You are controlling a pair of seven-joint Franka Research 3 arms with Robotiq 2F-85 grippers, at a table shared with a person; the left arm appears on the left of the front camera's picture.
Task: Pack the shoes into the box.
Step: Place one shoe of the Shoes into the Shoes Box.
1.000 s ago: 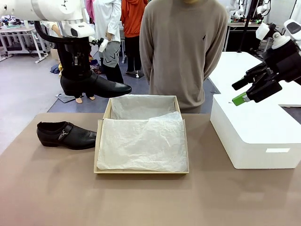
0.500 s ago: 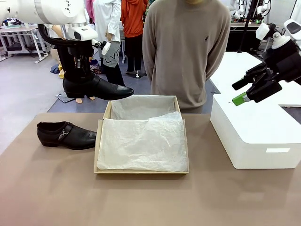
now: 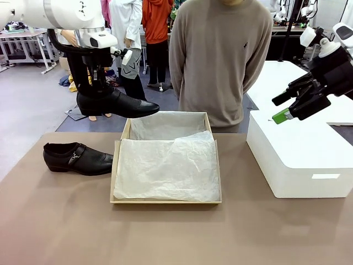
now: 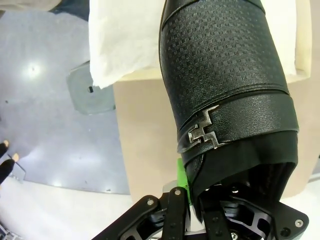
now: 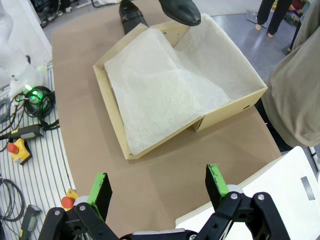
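Aloft at the far left corner of the box (image 3: pixel 165 201), one shoe (image 3: pixel 116 104) hangs level from the left gripper (image 3: pixel 94 91), which is clamped on its heel collar, apparently so the toe can lead into the tissue (image 3: pixel 165 171) lining. The second shoe (image 3: pixel 77 159) lies on the worktop (image 3: pixel 165 237) just beside the box's left wall. The right gripper (image 3: pixel 284 107) hovers with jaws apart above a white box (image 3: pixel 298 165).

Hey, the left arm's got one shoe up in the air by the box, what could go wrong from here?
1. The left gripper pinches only the heel edge of the raised shoe; the long toe end might tip or slip out.
2. The shoe hangs by the far left corner of the box, so lowering now might catch the wall.
3. Loose tissue paper could bunch underneath.
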